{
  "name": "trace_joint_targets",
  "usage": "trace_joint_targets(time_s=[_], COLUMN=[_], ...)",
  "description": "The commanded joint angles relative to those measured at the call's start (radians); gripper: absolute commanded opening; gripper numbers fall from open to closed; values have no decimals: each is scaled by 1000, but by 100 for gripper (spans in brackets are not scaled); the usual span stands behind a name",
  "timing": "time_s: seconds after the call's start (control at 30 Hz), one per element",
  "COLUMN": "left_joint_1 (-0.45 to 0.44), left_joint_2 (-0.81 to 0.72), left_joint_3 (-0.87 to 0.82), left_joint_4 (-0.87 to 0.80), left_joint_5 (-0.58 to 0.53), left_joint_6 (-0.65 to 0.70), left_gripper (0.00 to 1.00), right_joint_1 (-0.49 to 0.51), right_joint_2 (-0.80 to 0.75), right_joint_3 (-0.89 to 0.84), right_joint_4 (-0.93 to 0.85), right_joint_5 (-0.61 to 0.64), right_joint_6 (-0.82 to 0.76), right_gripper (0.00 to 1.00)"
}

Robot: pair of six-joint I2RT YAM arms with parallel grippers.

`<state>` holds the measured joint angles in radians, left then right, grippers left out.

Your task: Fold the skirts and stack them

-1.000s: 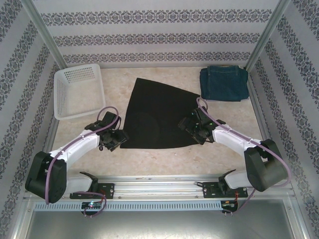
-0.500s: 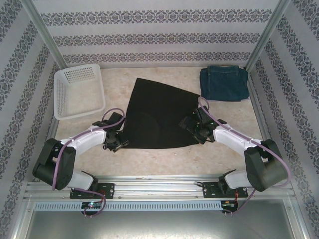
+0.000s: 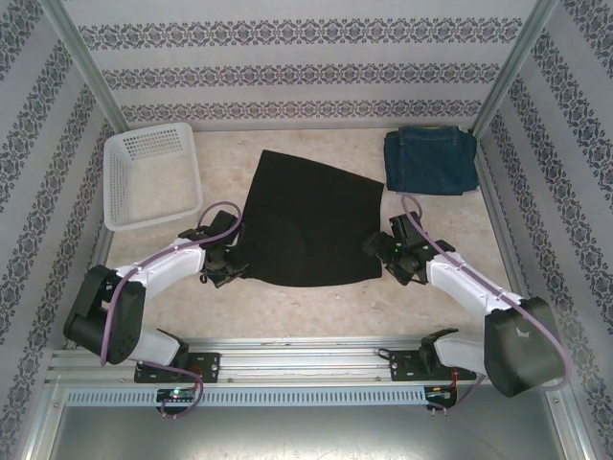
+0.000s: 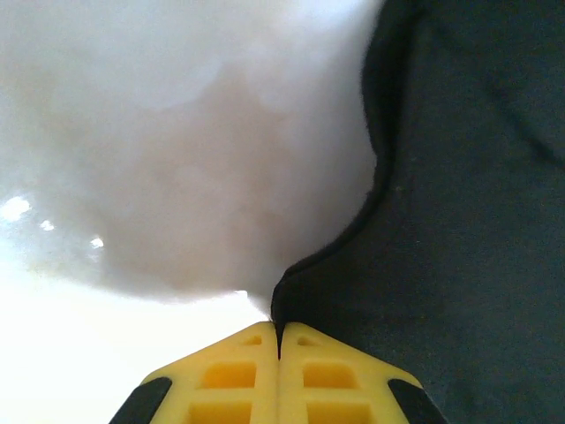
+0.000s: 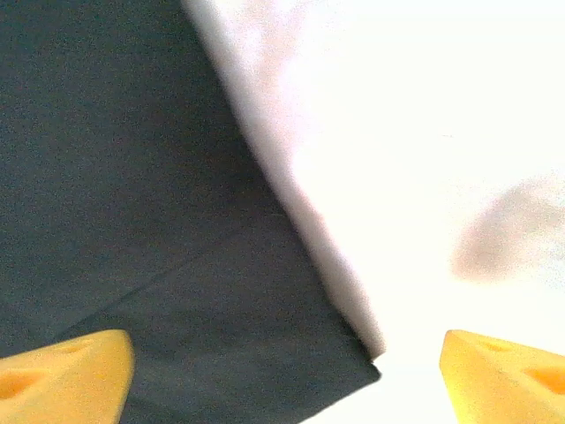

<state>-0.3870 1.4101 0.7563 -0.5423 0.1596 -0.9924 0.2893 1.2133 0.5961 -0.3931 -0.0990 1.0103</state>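
Item, near left: left gripper (image 3: 226,261), lying low on the table (image 3: 316,309) at the near left corner of the black skirt (image 3: 302,225). In the left wrist view its yellow fingers (image 4: 238,375) are pressed together, with the skirt's hem running straight into the seam between them, so the cloth edge is pinched. A second ago these fingers stood apart and the gripper sat just short of that corner. The left elbow has since swung in from the near left. Item, near right: right gripper (image 3: 379,249), with its fingers (image 5: 62,371) spread wide either side of the skirt's near right corner, which lies flat on the table between them. A second ago this gripper hung further left, over the skirt. It has now moved toward the corner and begun to narrow. Item, centre: the black skirt is spread flat as a fan shape, with its narrow end far and its broad hem near. Item, far left: white mesh basket (image 3: 151,144), upright, its mesh floor in plain sight, well apart from the skirt and unmoved. Item, far right: dark blue denim skirt (image 3: 431,161), folded into a compact rectangle in the far right corner, unmoved.
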Motion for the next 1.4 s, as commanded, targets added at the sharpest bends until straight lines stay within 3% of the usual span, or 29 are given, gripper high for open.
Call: trace_joint_targets(time_s=[0.0,0.1,0.3,0.77,1.13,1.37], left_joint_1=[-11,-12,-11,-11,-9,4], left_joint_2=[-36,-49,-57,-60,-92,-148], left_joint_3=[11,1,7,-4,60,257], left_joint_4=[29,54,54,61,-32,-168], left_joint_5=[21,33,25,26,-31,-117], left_joint_6=[18,11,18,16,66,173], left_gripper=[0,0,0,0,0,0], right_joint_1=[-30,-32,-33,-31,-39,-67], right_joint_2=[-22,-13,31,53,16,-87], right_joint_3=[-63,-84,-88,-134,-63,68], right_joint_4=[-15,40,116,97,97,-27], right_joint_5=[-68,-143,-212,-159,-136,-120], right_joint_6=[-9,-11,0,14,-67,-89], right_gripper=[71,60,53,38,0,0])
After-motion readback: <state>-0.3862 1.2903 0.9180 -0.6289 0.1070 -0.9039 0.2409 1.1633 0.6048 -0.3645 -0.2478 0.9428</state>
